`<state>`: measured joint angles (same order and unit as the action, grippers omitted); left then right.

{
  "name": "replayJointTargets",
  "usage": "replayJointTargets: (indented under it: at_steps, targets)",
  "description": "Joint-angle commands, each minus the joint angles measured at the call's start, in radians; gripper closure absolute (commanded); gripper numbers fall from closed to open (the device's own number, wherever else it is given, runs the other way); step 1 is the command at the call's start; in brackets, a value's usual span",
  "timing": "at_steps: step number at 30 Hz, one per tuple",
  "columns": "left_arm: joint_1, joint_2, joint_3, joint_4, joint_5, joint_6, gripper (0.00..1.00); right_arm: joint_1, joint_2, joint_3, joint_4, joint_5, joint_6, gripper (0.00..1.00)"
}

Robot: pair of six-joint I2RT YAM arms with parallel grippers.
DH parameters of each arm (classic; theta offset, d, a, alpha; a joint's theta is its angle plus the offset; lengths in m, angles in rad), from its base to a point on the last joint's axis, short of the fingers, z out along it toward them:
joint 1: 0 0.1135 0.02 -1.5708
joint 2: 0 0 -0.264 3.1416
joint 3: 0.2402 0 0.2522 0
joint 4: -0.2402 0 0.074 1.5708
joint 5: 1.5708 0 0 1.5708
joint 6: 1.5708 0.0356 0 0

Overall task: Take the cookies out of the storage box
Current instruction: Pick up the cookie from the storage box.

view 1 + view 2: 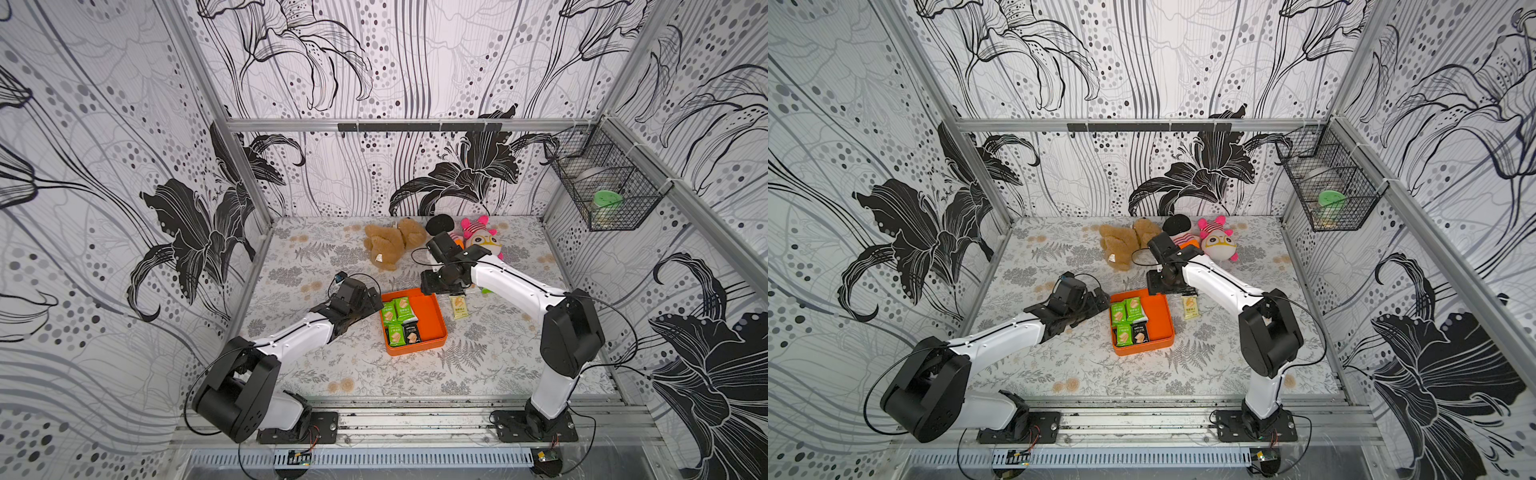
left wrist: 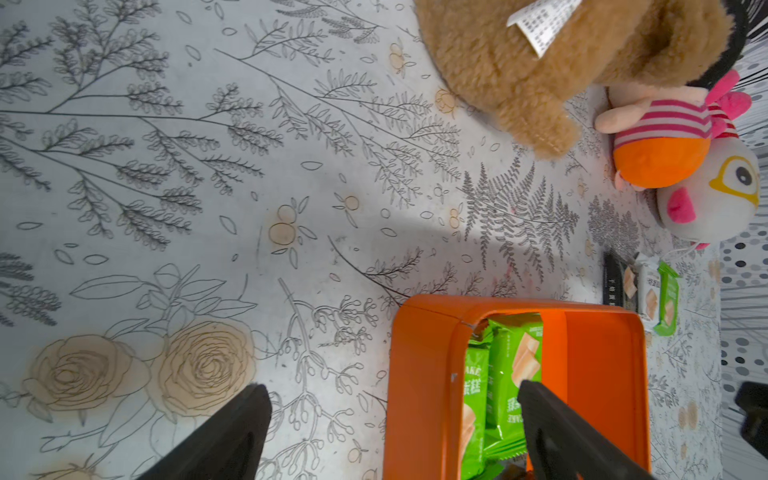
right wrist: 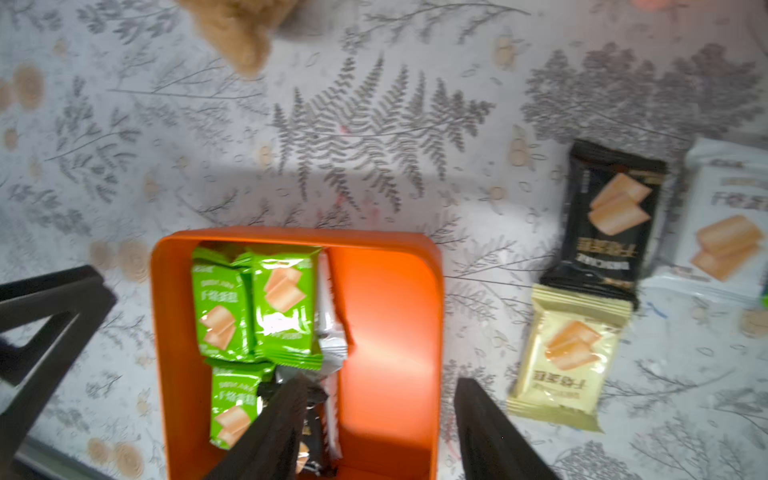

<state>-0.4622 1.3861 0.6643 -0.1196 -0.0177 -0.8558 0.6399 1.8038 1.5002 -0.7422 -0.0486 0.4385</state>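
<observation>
Flowery cloth over the table, black-and-white flower walls all round; in both top views, orange storage box near the middle, cookies packed into the half nearer the left arm, long sides running front to back, other half bare; cream packet out on the cloth just beside the box, on the right arm's side; brown teddy and pink toy at the back, well apart from the box.

From the left wrist: left gripper wide apart and empty, astride the box wall, one finger over the cloth, one over the green packets.

From the right wrist: right gripper apart too, nothing held, bare orange floor between its fingers, cookies off to its left-arm side; loose black packet and white packet lying outside by the cream one.

Best guess for the next grab: a green packet, closer to the left gripper; one finger on each long side.
</observation>
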Motion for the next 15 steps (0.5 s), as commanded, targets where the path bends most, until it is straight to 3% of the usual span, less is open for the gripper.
replayJointTargets:
  at_steps: [1, 15]
  targets:
    - [0.027, -0.032, -0.043, 0.065, 0.015, -0.022, 0.03, 0.035, 0.031, 0.037, 0.029, -0.015, 0.044, 0.37]
    - [0.087, -0.146, -0.151, 0.060, 0.012, -0.052, 0.03, 0.115, 0.216, 0.145, 0.033, -0.023, 0.050, 0.37]
